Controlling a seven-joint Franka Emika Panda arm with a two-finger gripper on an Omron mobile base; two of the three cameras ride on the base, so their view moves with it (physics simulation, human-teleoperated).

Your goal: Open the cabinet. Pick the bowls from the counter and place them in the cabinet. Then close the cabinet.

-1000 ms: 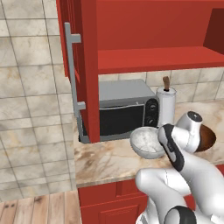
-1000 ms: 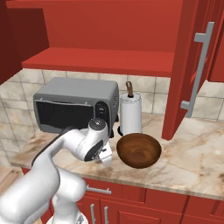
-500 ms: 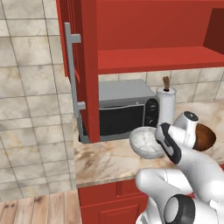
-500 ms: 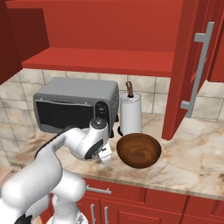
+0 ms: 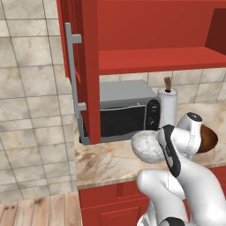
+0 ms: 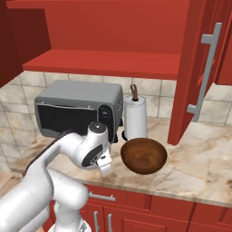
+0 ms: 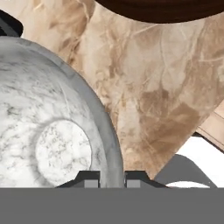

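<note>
Beige square wall tiles (image 5: pixel 31 110) back the kitchen you are looking at, running behind everything on the tabletop. You have the large red wall cabinet (image 6: pixel 113 31) standing open above: its left door (image 5: pixel 84 66) swings out with a long vertical grey bar handle (image 5: pixel 73 73), its right door (image 6: pixel 199 68) does the same on the other side, and the red inner shelf (image 6: pixel 104 63) lies bare. Below it you see the beige-and-brown marbled stone tabletop (image 6: pixel 204 158) with its thick edge, sitting on red base cabinets (image 6: pixel 149 213).

Your white arm (image 5: pixel 190 176) rises from the near side and bends down over the front of the tabletop. At the far left against the wall you have a grey microwave (image 6: pixel 77 108) with a dark glass door. Just right of it stands an upright white paper-towel roll (image 6: pixel 135 118) on a brown spindle.

Your dark brown wood-look bowl (image 6: pixel 144 155) sits upright on the tabletop in front of the roll, just right of the hand. Your speckled grey-white marble-look bowl (image 5: pixel 148 145) sits near the front edge, in front of the microwave, left of the brown one and apart from it.

Your jaws (image 7: pixel 111 178) are drawn narrow, pinching the rim of the marble-look bowl between the two dark fingertips (image 7: pixel 89 178), one inside the wall and one outside.
</note>
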